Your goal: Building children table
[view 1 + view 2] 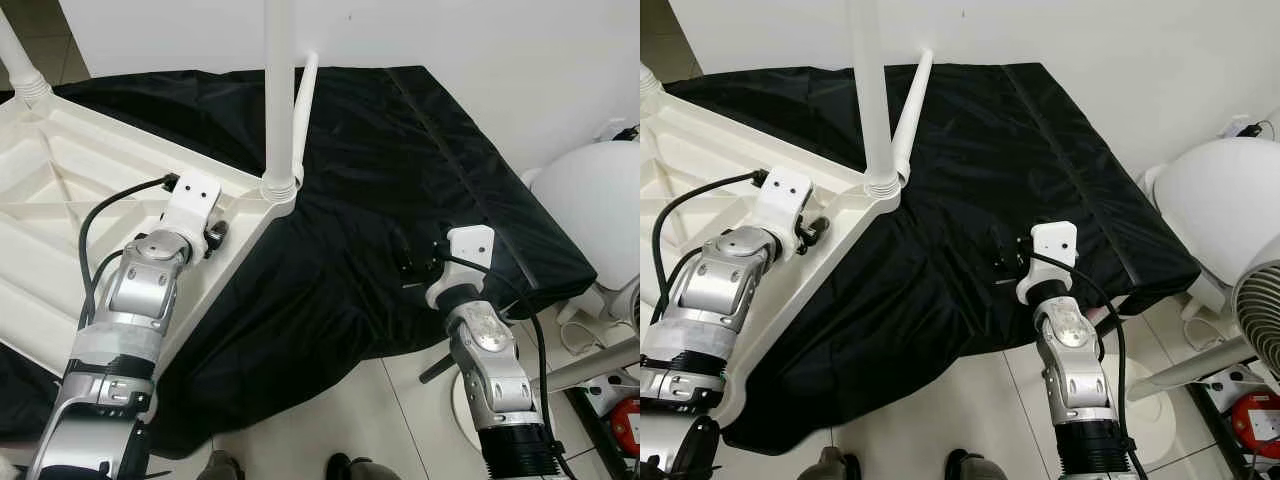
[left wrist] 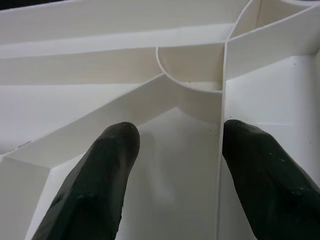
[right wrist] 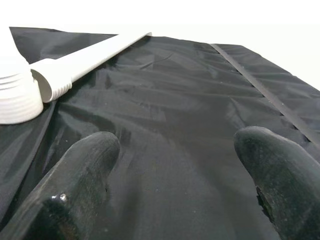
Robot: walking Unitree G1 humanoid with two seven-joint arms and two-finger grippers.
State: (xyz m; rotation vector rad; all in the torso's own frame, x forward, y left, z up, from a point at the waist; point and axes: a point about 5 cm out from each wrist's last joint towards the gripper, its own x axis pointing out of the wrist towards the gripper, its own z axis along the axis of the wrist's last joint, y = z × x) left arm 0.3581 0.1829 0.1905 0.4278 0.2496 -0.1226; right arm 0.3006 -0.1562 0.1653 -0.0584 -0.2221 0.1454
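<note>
A white plastic table top [image 1: 60, 190] lies upside down on a black cloth [image 1: 400, 150], ribs facing up. One white leg [image 1: 280, 90] stands upright in the corner socket near the middle. A second, loose leg [image 1: 303, 110] lies on the cloth just behind it, its threaded end [image 3: 50, 80] beside the socket collar [image 3: 17, 95]. Another leg [image 1: 20, 60] rises at the far left corner. My left gripper [image 2: 175, 140] is open, down at the ribbed underside, close to that socket corner. My right gripper [image 3: 180, 145] is open and empty, low over the cloth to the right of the legs.
The cloth-covered surface ends at its right edge [image 1: 560, 270] and front edge, with tiled floor [image 1: 380, 410] below. A large white rounded object [image 1: 590, 200] and a fan [image 1: 1260, 320] stand at the right. Shoes [image 1: 350, 468] show at the bottom edge.
</note>
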